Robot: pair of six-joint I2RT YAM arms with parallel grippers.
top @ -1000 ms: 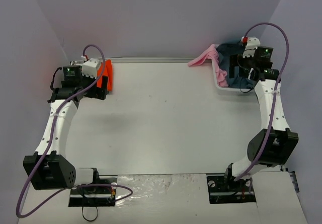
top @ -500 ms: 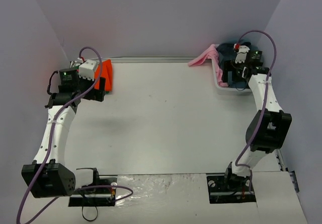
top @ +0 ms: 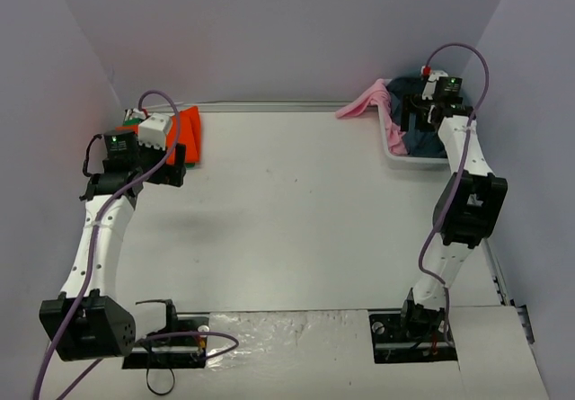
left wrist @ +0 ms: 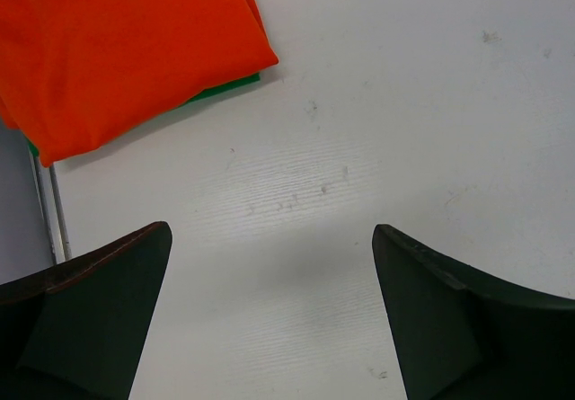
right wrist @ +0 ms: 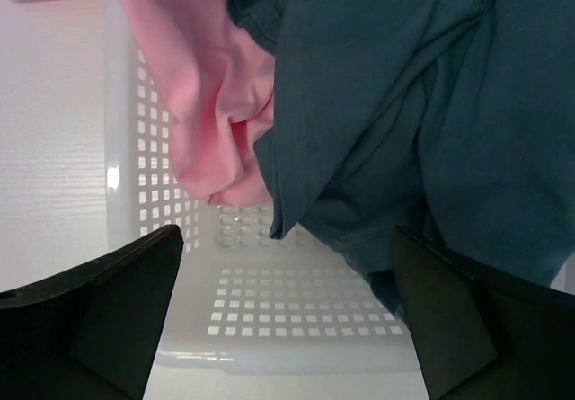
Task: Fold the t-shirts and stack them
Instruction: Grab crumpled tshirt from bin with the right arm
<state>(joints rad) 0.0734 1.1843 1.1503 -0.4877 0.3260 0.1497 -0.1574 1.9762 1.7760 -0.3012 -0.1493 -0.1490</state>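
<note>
left gripper (left wrist: 269, 238) spread wide over the bare table (left wrist: 422, 103), holding nothing. folded orange-red shirt (left wrist: 126, 49) sits upper left of its wrist frame, on the green shirt (left wrist: 232, 86). right gripper (right wrist: 287, 238) also wide and empty, pitched down into the basket (right wrist: 269, 319). slate-blue shirt (right wrist: 422, 103) is dead ahead, upper right; pink shirt (right wrist: 202, 85) is upper left, over the rim. right arm is nearer both, so i'd take slate-blue next.

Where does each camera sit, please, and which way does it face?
Top external: fixed overhead, looking down at the table; left arm and right arm show whole.
Left wrist: looks down past the open left fingers at the orange-red shirt on the green shirt.
Right wrist: looks down past the open right fingers into the basket holding the pink shirt and slate-blue shirt.
Shared: top and right wrist show the basket.
</note>
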